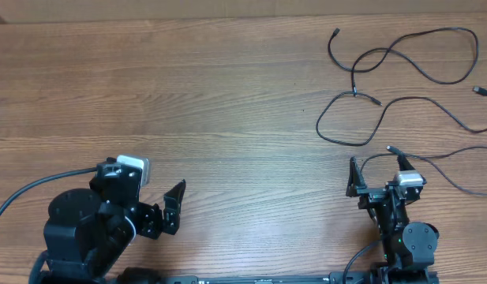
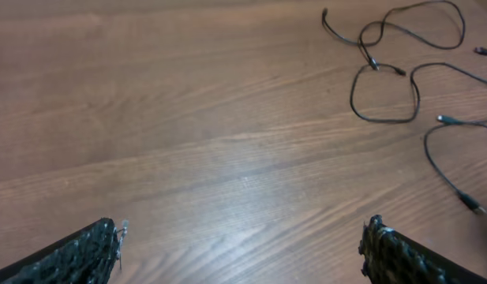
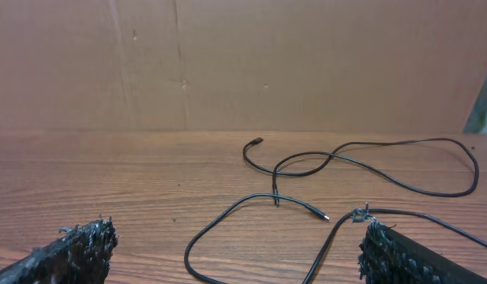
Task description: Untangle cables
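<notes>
Several thin black cables lie spread on the wooden table (image 1: 227,95) at the far right. One cable (image 1: 335,33) snakes along the back; a second forms a loop (image 1: 320,125) crossing it. A third cable's plug (image 1: 391,148) lies just beyond my right gripper (image 1: 377,170), which stands open and empty. In the right wrist view the loop (image 3: 251,197) lies ahead between the fingers, and one strand (image 3: 338,237) runs beside the right fingertip (image 3: 389,252). My left gripper (image 1: 174,209) is open and empty over bare wood, far left of the cables (image 2: 354,95).
A loose plug (image 1: 484,92) lies at the right edge. A brown cardboard wall (image 3: 227,63) stands behind the table. Thick black arm cables (image 1: 30,193) trail off the lower left.
</notes>
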`<state>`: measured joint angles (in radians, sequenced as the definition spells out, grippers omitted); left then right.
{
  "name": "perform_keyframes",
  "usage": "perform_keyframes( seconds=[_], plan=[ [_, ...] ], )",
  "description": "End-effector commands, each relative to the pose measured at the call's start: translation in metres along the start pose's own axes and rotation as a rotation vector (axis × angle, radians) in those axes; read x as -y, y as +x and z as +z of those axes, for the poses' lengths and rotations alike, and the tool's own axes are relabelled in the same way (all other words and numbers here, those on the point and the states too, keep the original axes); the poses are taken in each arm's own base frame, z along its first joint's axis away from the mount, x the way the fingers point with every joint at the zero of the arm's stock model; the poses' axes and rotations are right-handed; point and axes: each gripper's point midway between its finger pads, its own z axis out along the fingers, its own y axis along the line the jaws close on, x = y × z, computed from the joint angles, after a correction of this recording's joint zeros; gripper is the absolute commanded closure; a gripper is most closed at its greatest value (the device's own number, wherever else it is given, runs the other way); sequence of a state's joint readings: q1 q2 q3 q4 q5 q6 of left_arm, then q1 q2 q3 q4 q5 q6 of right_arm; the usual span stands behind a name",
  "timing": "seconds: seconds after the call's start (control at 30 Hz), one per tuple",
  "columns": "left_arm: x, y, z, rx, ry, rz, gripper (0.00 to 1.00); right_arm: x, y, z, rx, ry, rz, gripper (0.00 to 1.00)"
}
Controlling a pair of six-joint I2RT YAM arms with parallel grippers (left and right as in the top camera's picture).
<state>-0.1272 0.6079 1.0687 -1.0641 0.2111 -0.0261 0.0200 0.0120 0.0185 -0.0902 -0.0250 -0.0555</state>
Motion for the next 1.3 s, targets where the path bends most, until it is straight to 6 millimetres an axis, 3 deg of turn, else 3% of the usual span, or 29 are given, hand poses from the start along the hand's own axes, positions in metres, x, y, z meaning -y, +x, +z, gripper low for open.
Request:
perform_keyframes(
  seconds=[0.0,0.27,0.57,1.0,1.27],
  plan=[
    [0.0,0.003,0.002,0.032,0.009,0.053,0.01,0.002,0.002,0.0,0.005,0.011,0.006,0.0],
    [-0.003,0.002,0.016,0.153,0.017,0.076,0.01,0.002,0.002,0.0,0.005,0.012,0.006,0.0],
    [-0.009,0.024,0.042,0.244,0.015,0.098,0.01,0.002,0.002,0.0,0.005,0.011,0.006,0.0],
    [-0.025,0.046,0.052,0.365,-0.04,0.103,0.01,0.002,0.002,0.0,0.005,0.011,0.006,0.0],
    [-0.029,0.047,0.057,0.469,-0.053,0.12,0.0,0.002,0.002,0.0,0.005,0.012,0.006,0.0]
  ],
)
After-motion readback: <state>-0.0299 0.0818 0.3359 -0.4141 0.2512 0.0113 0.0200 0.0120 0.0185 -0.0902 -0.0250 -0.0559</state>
